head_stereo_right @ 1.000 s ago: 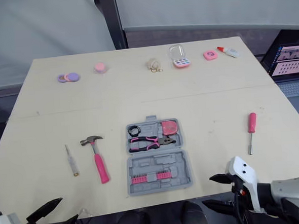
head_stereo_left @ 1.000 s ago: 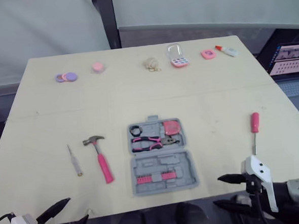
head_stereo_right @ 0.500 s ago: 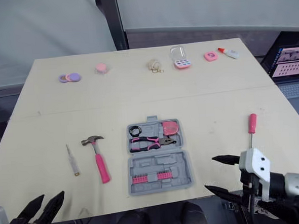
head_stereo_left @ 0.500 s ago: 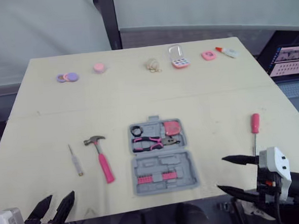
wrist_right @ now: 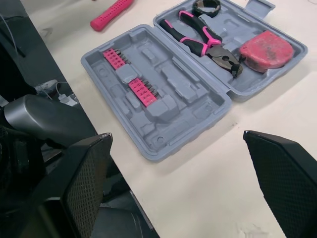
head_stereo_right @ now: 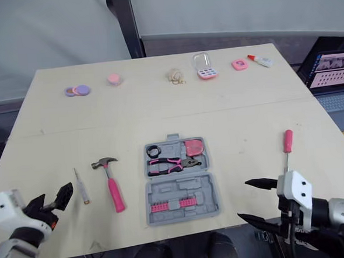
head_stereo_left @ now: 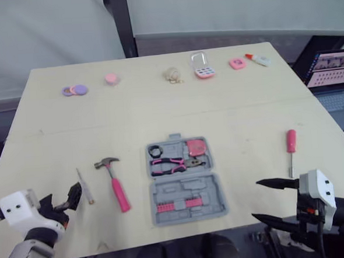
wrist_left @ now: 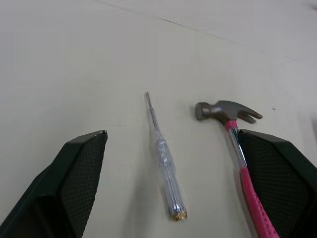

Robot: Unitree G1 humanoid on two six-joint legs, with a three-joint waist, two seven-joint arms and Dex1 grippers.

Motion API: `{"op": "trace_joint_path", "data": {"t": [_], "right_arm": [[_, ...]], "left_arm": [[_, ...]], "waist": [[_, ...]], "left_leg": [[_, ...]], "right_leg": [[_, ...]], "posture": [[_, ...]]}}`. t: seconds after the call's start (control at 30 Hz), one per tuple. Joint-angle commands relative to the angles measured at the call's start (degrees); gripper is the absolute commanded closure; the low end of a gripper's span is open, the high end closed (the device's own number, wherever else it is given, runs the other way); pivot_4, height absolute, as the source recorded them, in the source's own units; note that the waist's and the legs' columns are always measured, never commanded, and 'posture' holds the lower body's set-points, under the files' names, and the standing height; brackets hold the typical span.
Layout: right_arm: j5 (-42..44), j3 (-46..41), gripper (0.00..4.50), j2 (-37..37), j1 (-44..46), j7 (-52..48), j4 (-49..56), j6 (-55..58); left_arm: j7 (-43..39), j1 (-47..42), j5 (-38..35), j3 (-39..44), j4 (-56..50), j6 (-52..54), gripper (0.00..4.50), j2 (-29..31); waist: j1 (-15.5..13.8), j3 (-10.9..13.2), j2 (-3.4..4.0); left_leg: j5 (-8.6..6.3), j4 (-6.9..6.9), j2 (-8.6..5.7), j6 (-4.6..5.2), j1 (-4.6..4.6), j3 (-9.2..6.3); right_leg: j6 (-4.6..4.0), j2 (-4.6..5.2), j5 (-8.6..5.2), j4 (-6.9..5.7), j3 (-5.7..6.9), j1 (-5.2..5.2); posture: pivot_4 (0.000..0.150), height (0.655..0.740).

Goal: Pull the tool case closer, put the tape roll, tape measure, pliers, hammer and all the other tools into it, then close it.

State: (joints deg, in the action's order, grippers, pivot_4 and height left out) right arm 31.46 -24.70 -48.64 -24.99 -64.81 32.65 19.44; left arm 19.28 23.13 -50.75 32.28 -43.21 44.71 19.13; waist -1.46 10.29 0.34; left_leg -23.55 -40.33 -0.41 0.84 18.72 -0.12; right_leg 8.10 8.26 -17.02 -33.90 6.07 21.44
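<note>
While it's lying open, the tool case [head_stereo_left: 190, 187]: sitting on the table [head_stereo_left: 159, 112] near its front edge, already holding the tape roll [head_stereo_left: 156, 150], pliers [head_stereo_left: 177, 163] and tape measure [head_stereo_left: 197, 147] in its far half.
Left gripper [head_stereo_right: 55, 199]: hovering with fingers spread wide, gripping nothing, lining up on the clear screwdriver [head_stereo_left: 85, 185] just beside the hammer [head_stereo_left: 117, 188].
Right gripper [head_stereo_left: 256, 200]: hanging off the front edge to the right of the case, also gaping and empty.
Clear screwdriver: looking light, thin and stiff, lying flat, so I'm guessing it's going to roll or skid; pinching across the fatter handle half seems safest.
Hammer: probably head-heavy; I'm thinking grab the pink handle up near the steel head so it isn't tipping.
Pink screwdriver [head_stereo_left: 290, 148]: waiting out right, well apart from the case.
</note>
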Motion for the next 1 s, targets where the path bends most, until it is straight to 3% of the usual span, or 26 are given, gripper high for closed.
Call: {"op": "trace_joint_path", "data": {"t": [0.03, 0.23, 0.63, 1.0], "right_arm": [[0.77, -1.33, 0.02, -0.43, 0.68, -0.07, 0.31, -0.36], [0.97, -2.34, 0.02, -0.72, 1.10, 0.07, 0.40, 0.29], [0.90, -3.19, 0.02, -0.15, 0.47, 2.66, 2.16, 1.32], [1.58, -3.53, 0.02, 0.22, -0.60, 4.89, 4.41, 3.04]], "left_arm": [[6.68, -3.59, 1.46, -1.56, -0.33, 4.42, 0.00, -0.53], [11.48, -9.47, 2.00, -3.15, 2.05, 10.37, 0.00, -2.98], [12.37, -18.79, 4.21, -3.11, 8.92, 19.49, 0.00, -2.55], [11.36, -25.22, 10.43, -3.82, 11.91, 27.07, 0.00, -3.79]], "waist": [[0.03, 0.00, 0.00], [-0.11, -0.03, -0.03], [-0.15, -0.03, -0.03], [-0.10, -0.03, -0.04]], "left_leg": [[0.00, 0.00, 0.01, -0.01, 0.00, 0.00], [0.01, 0.00, 0.00, -0.07, -0.04, 0.03], [0.01, 0.01, 0.00, -0.13, -0.08, 0.06], [0.02, 0.01, 0.01, -0.18, -0.09, 0.08]], "right_leg": [[0.00, -0.02, 0.00, 0.01, 0.00, 0.00], [0.02, -0.04, 0.01, -0.02, -0.04, 0.00], [0.03, -0.07, 0.01, -0.04, -0.05, 0.00], [0.05, -0.10, 0.03, -0.06, -0.05, 0.01]], "posture": [[0.150, 0.7400], [0.150, 0.7400], [0.150, 0.7400], [0.150, 0.7400]]}}
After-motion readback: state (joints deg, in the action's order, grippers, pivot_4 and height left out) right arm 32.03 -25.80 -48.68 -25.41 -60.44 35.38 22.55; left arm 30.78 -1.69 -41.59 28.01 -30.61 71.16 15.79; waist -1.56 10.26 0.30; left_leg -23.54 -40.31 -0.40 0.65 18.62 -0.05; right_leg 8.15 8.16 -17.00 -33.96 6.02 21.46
